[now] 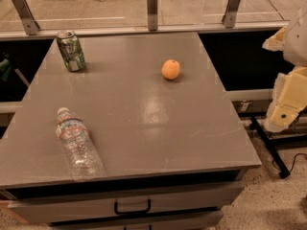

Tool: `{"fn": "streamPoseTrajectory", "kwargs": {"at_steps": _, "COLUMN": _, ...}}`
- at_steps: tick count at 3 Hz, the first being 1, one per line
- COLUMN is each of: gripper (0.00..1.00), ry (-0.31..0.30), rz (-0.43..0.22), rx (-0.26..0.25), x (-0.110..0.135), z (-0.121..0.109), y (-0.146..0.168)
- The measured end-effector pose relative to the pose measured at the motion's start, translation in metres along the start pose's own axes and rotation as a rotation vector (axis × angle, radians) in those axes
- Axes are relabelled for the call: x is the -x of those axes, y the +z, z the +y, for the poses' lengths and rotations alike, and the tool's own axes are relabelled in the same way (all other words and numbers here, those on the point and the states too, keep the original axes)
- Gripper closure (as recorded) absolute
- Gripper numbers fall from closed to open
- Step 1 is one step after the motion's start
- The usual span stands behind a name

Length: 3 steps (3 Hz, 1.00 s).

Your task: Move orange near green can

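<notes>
The orange point(171, 69) is a small round fruit sitting on the grey table top point(144, 123), right of centre towards the back. The green can point(71, 51) is green and white with a silver top. It stands upright at the back left corner of the table, well apart from the orange. My gripper point(286, 104) is a cream-coloured shape at the right edge of the view. It is off the table, to the right of its edge and higher than the orange. It holds nothing that I can see.
A clear plastic water bottle point(76, 143) lies on its side near the front left of the table. A rail with metal posts point(152, 8) runs behind the table. Drawers with a black handle point(132, 208) are below the front edge. A black stand and cables point(271, 147) lie on the floor at the right.
</notes>
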<state>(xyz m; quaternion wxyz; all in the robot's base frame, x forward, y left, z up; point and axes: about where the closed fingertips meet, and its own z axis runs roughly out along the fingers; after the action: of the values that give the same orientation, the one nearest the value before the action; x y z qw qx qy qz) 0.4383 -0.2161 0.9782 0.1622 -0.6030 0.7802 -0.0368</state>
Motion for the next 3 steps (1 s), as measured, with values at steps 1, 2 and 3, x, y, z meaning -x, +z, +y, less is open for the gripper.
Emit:
{"fn": "streamPoseTrajectory", "kwargs": {"at_steps": 1, "gripper": 0.00, "ry": 0.000, "rz": 0.000, "rx": 0.000, "x": 0.000, "z": 0.000, "y": 0.000}}
{"fn": "streamPoseTrajectory", "kwargs": {"at_steps": 2, "gripper": 0.00, "ry": -0.005, "rz": -0.019, "rx": -0.005, "x": 0.000, "z": -0.003, "y": 0.002}}
{"fn": "streamPoseTrajectory", "kwargs": {"at_steps": 3, "gripper": 0.00, "ry": -0.017, "rz": -0.128, "rx": 0.002, "x": 0.008, "z": -0.030, "y": 0.031}}
